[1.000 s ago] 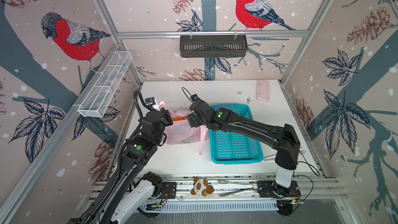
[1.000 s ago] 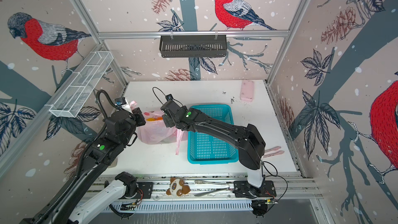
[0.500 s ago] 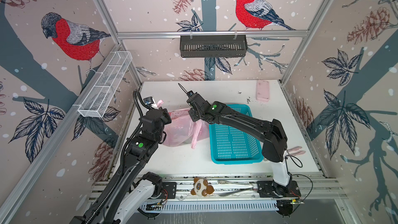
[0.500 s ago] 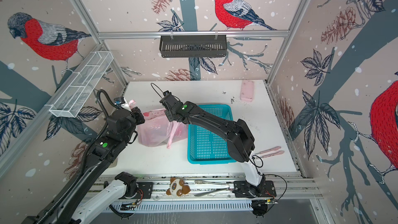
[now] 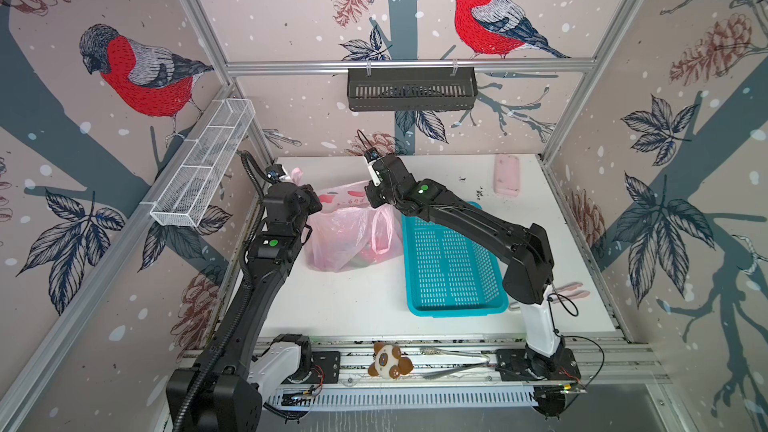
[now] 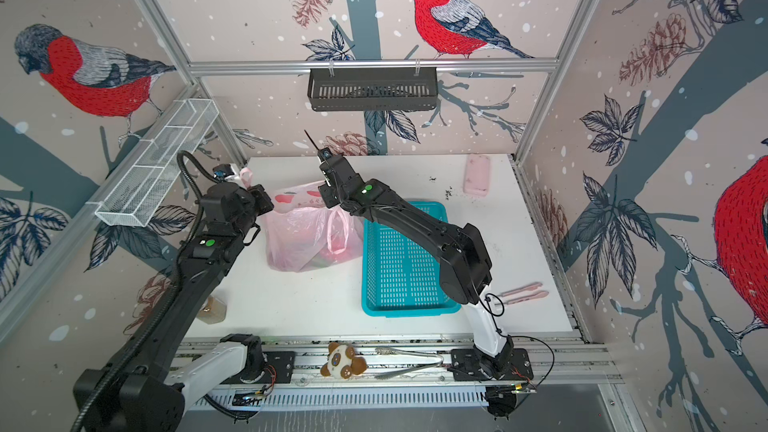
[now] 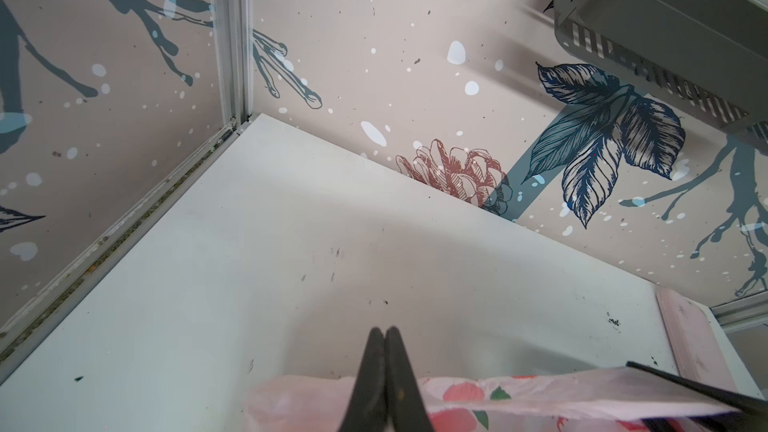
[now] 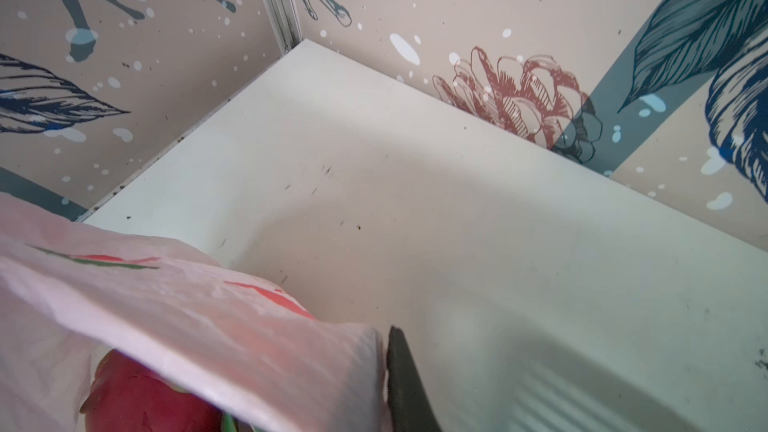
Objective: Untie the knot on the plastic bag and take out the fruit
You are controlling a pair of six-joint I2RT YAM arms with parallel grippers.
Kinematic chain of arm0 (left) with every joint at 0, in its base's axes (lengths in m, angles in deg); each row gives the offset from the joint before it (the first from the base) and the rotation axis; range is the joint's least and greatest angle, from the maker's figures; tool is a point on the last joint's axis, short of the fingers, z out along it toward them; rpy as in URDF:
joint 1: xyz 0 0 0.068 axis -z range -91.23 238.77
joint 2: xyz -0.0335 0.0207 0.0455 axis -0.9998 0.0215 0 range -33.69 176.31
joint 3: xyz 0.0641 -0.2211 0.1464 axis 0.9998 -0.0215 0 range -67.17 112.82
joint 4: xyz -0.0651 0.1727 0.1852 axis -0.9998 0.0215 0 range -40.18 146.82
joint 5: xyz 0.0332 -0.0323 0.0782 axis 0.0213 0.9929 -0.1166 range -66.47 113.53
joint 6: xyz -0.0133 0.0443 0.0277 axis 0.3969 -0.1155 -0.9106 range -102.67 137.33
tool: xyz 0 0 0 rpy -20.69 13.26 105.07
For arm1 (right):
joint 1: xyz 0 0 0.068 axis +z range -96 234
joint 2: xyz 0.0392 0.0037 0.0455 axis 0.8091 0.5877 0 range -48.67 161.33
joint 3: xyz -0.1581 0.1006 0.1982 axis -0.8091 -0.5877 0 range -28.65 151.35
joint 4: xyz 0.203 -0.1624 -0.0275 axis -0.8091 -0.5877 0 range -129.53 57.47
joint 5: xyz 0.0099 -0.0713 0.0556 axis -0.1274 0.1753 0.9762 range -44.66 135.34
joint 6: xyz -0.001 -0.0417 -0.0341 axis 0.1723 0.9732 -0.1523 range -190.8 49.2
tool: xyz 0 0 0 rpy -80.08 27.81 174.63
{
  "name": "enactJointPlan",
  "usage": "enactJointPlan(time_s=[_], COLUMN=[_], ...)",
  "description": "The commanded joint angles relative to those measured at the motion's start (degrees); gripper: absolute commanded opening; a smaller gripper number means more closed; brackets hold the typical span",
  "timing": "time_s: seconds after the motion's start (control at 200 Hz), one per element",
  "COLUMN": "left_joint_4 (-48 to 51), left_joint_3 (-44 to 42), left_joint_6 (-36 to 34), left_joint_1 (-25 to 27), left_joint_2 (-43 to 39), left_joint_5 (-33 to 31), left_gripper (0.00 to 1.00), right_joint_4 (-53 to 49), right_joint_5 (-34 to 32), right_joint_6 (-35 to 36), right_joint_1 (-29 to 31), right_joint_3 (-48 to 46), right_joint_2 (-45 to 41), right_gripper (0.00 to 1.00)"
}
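Pinching the plastic bag (image 5: pixel 345 234), left end effector (image 7: pixel 385 332) and right end effector (image 8: pixel 385 336) hang beside basket (image 5: pixel 457 310).

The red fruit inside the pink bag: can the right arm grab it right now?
Probably not yet. The right arm's fingers are shut on the rim of the plastic bag, and the fruit lies lower inside; it would have to let go first.

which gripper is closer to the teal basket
Right: the right gripper pinches the bag edge beside the basket; the left gripper holds the bag's opposite side, farther off.
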Motion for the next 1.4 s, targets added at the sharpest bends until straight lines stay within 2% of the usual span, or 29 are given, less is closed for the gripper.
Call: enactJointPlan(time_s=[0.0, 0.255, 0.45, 0.605, 0.841, 1.156, 1.256, 1.396], left_joint_4=[-5.5, -7.4, -6.9, -4.1, 1.2, 7.6, 7.6, 6.1], left_joint_3=[2.4, 6.5, 7.1, 4.5, -4.9, -15.2, -18.4, -22.1], left_joint_6=[0.7, 1.0, 1.6, 2.9, 4.4, 4.8, 5.6, 6.8], left_joint_1=[-1.3, -2.6, -2.8, -2.8, -2.8, -2.8, -2.8, -2.8], left_joint_2=[2.2, 7.3, 8.7, 6.2, -2.9, -15.1, -19.2, -23.8], left_joint_5=[1.9, 4.0, 6.3, 8.8, 12.9, 14.0, 13.8, 14.7], left_gripper=[0.0, 0.0, 0.0, 0.0, 0.0, 0.0, 0.0, 0.0], right_joint_4=[2.9, 3.1, 2.9, 4.0, 7.1, 8.0, 8.1, 8.2], right_joint_5=[0.6, 2.5, 4.4, 6.6, 4.4, -1.4, -3.7, -6.3], right_joint_6=[1.8, 3.0, 3.2, 1.5, -1.3, -4.0, -5.0, -6.4], right_joint_1=[-1.2, -3.2, -3.4, -2.2, 2.6, 7.2, 7.7, 8.7], right_joint_3=[4.3, 10.8, 9.4, 1.3, -13.1, -24.6, -27.8, -31.6], right_joint_2=[2.3, 6.6, 5.5, 2.1, -5.6, -12.8, -14.1, -16.1], right_gripper=[0.1, 0.09, 0.09, 0.09, 0.1, 0.13, 0.19, 0.42])
